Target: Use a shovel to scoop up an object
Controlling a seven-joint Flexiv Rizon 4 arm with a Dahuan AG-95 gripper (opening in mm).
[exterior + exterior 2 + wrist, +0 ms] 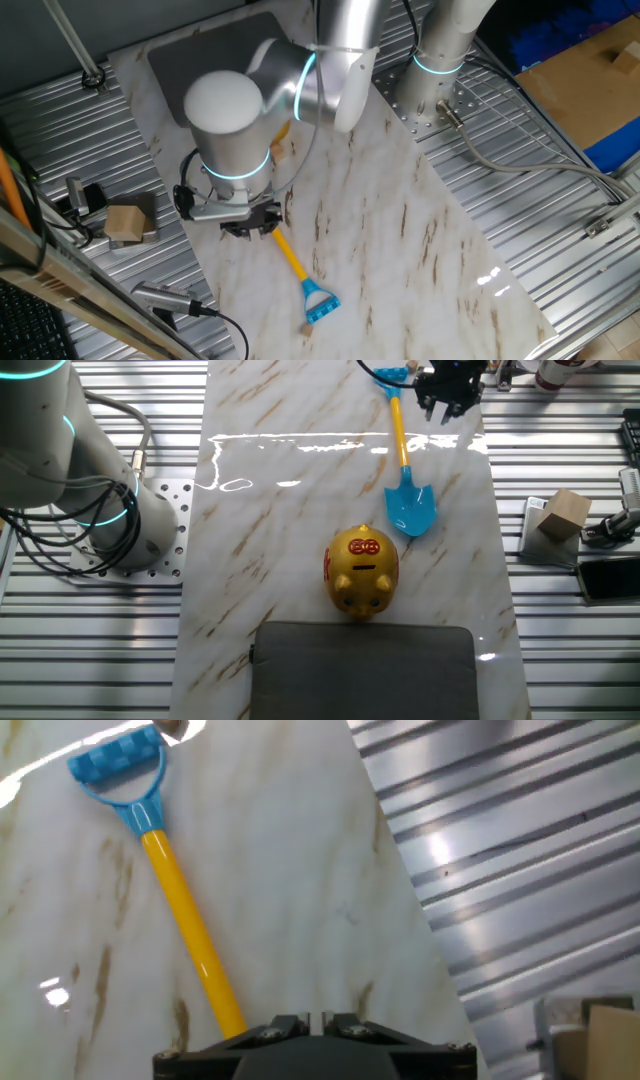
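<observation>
The shovel lies flat on the marble board. Its yellow shaft (291, 257) ends in the blue D-shaped end (322, 303); the arm hides the blade in this view. The other fixed view shows the light-blue blade (411, 510) pointing at the pig bank. The tiny tan cube (308, 326) sits just past the D end, and shows at the top edge of the hand view (171, 728). My gripper (250, 222) hovers beside the shaft (190, 935), to its right in the hand view, not touching it. Its fingers (290, 1022) are nearly closed and hold nothing.
A gold pig-shaped bank (362, 570) stands just beyond the blade. A dark grey pad (365, 670) lies behind it. A larger tan block (562, 512) sits off the board on the ribbed metal table (560, 630). The board's edge (400, 870) runs close beside the gripper.
</observation>
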